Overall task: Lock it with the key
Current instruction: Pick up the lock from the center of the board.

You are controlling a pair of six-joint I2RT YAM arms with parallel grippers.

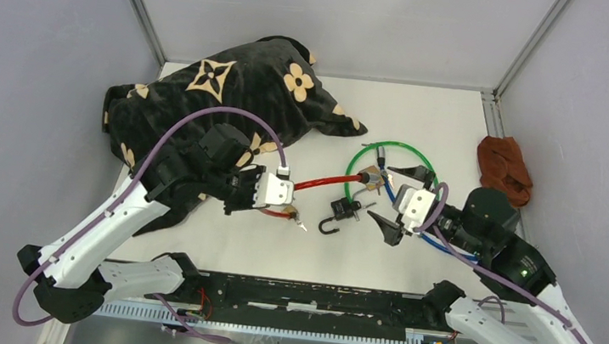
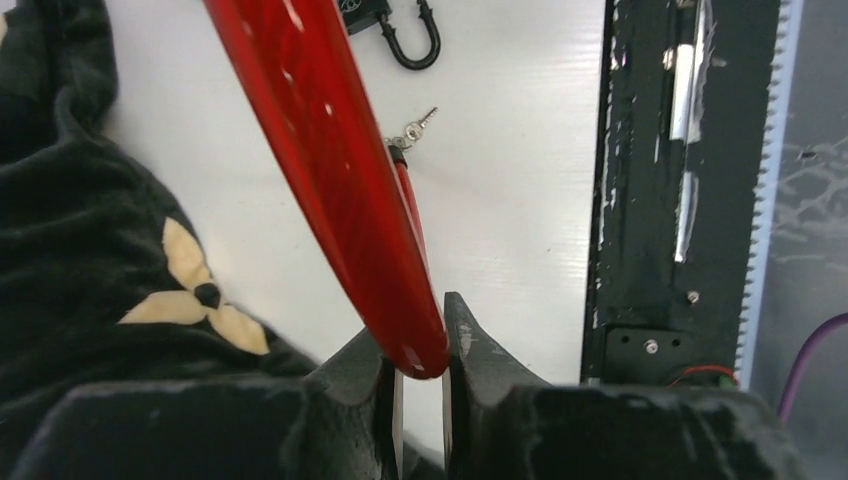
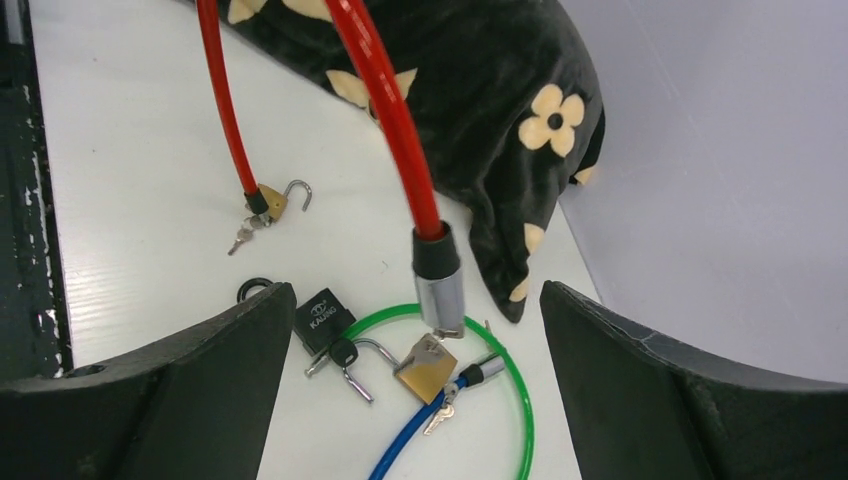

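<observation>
Our left gripper [image 2: 420, 345] is pinched on the red cable [image 2: 320, 150]. Our right gripper [image 3: 417, 300] is spread wide over the cluster of locks at centre right of the top view. In the right wrist view the black padlock [image 3: 322, 315] lies at the lower left of that span. Its long axis slants from upper left to lower right, with the key [image 3: 342, 352] at its lower-right end. The right arm is clearly nearer.

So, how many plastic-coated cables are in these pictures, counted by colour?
Red plastic-coated cable: 1
Green plastic-coated cable: 1
Blue plastic-coated cable: 1
Total: 3
</observation>
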